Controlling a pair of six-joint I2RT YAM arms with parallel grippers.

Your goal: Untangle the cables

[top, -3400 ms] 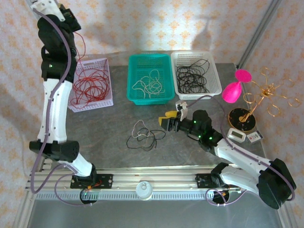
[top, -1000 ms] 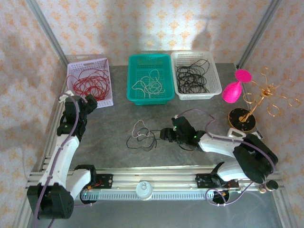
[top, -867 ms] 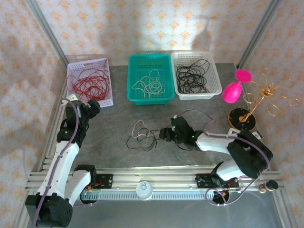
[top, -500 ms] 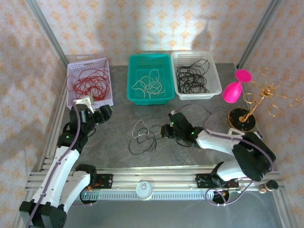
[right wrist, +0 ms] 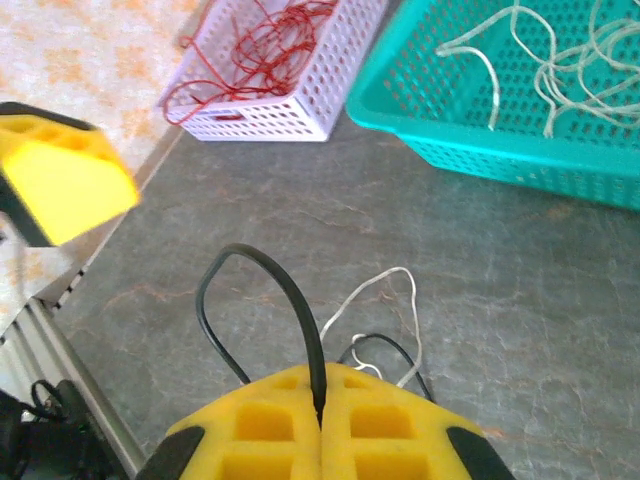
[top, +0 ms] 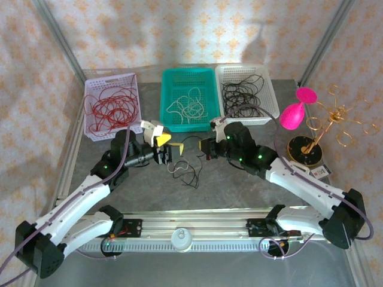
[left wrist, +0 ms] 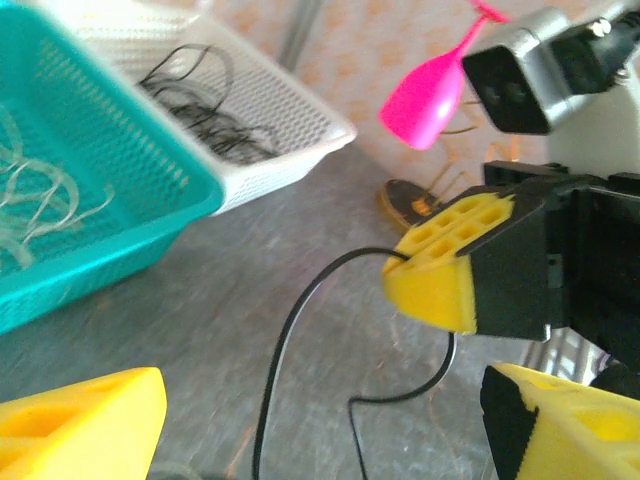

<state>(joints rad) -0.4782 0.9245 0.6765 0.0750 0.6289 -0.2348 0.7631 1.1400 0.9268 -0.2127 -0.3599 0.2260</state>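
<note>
The cables are a black one and a white one tangled together. My right gripper is shut on a loop of the black cable, raised well above the table. The rest of the tangle trails down to the grey table, with the white cable looped through it. My left gripper faces the right one from the left. It is open, with its yellow fingers on either side of the black cable and not touching it. The right gripper appears close ahead in the left wrist view.
Three baskets stand along the back: a lilac one with red wires, a teal one with white wires, and a white one with black wires. A pink glass and a gold stand are at the right.
My left arm has swung in from the left edge to the middle, facing the right gripper. The right gripper has shut on the black cable and raised it.
</note>
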